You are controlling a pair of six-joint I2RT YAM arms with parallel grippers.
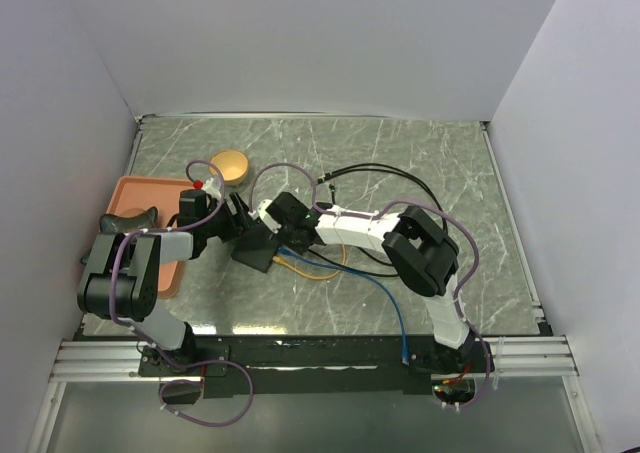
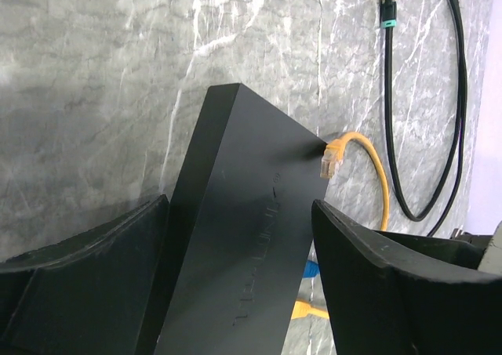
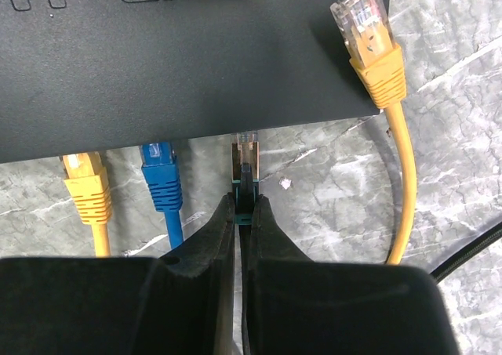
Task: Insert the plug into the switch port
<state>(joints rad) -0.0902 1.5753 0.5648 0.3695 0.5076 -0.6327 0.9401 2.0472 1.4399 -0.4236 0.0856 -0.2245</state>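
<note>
The switch [image 3: 180,65], a flat matte-black box, lies on the marble table; it also shows in the top view [image 1: 255,251] and the left wrist view [image 2: 235,237]. My left gripper [image 2: 239,201] straddles it, both fingertips against its long sides. My right gripper [image 3: 245,206] is shut on the plug [image 3: 247,163], which has a teal boot and a black cable. The plug's tip sits at the switch's socket edge, right of a blue plug [image 3: 161,179] and a yellow plug [image 3: 86,186] seated there. In the top view both grippers, left [image 1: 232,223] and right [image 1: 280,231], meet at the switch.
A loose yellow plug [image 3: 372,53] rests on the switch's top corner. The black cable loops right; its other teal end [image 2: 387,14] lies on the table. An orange tray [image 1: 130,188] and a round tan bowl [image 1: 230,166] stand at the left. White walls enclose the table.
</note>
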